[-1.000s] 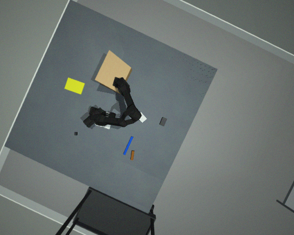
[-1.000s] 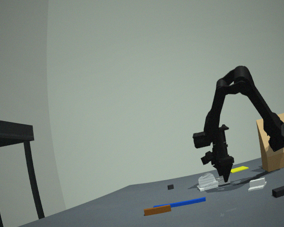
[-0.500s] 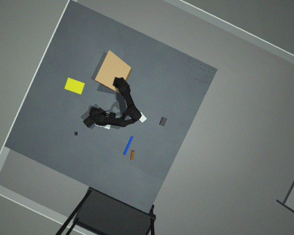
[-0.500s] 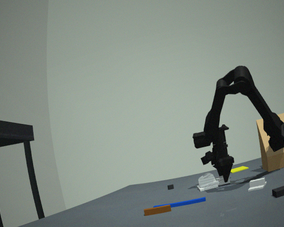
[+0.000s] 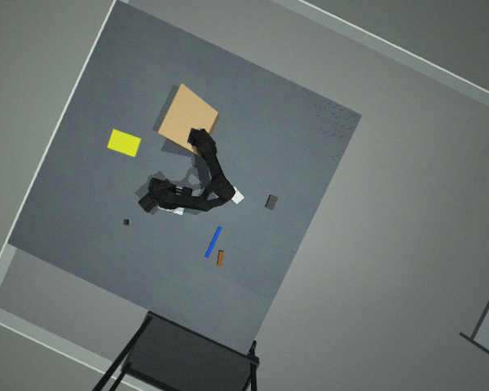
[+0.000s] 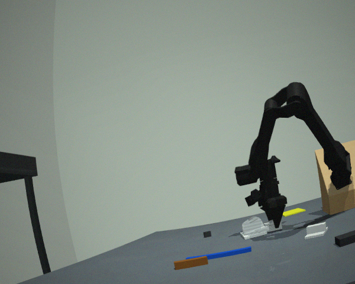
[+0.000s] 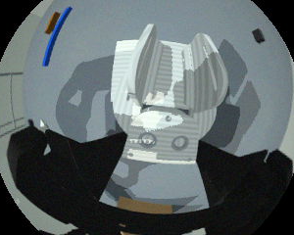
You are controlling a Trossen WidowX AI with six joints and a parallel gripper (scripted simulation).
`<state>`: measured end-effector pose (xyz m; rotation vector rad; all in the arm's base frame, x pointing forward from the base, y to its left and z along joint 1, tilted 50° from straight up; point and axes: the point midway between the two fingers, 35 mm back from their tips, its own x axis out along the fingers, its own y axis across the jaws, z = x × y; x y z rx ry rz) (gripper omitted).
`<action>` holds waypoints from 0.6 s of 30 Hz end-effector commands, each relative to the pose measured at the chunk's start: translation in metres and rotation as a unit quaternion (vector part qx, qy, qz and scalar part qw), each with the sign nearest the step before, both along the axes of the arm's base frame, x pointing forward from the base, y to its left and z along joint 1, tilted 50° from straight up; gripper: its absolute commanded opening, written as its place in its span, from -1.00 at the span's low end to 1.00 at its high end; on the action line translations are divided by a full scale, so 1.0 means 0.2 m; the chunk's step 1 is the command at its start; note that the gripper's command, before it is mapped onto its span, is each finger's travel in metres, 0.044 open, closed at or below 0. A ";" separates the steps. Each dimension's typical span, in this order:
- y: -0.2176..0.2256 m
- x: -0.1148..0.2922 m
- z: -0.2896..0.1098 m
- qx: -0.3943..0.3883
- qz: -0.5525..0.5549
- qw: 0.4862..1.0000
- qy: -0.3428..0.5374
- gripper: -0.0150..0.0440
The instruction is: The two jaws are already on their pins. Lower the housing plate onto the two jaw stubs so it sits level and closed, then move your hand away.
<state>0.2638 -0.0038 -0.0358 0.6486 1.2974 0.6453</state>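
Note:
In the wrist view a white ribbed housing plate (image 7: 159,156) with two ring-shaped holes lies between the fingertips. My gripper (image 7: 161,139) (image 6: 277,226) is shut on the housing plate, low over the table. Beyond the plate stand two tall curved white jaws, the left jaw (image 7: 142,66) and the right jaw (image 7: 215,80) (image 6: 253,225), on a pale ribbed base (image 7: 121,61) (image 6: 254,235). The plate's near edge looks roughly level across the fingers. Its underside and the jaw stubs are hidden, so any gap to them cannot be told. The arm covers most of this in the top view.
A separate white angled piece (image 5: 238,195) (image 6: 316,229) stands nearby. A dark block (image 5: 271,202) (image 6: 350,237), blue bar (image 5: 213,242) (image 6: 229,252), orange bar (image 5: 220,258) (image 6: 190,262), small black cube (image 5: 125,221) (image 7: 258,35), yellow pad (image 5: 124,142) and tan box (image 5: 186,113) lie around.

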 end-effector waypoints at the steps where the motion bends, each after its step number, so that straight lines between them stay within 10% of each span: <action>1: 0.00 0.00 -0.01 0.001 -0.001 1.000 0.002 0.70; 18: 0.00 0.00 0.00 0.000 0.000 1.000 0.000 1.00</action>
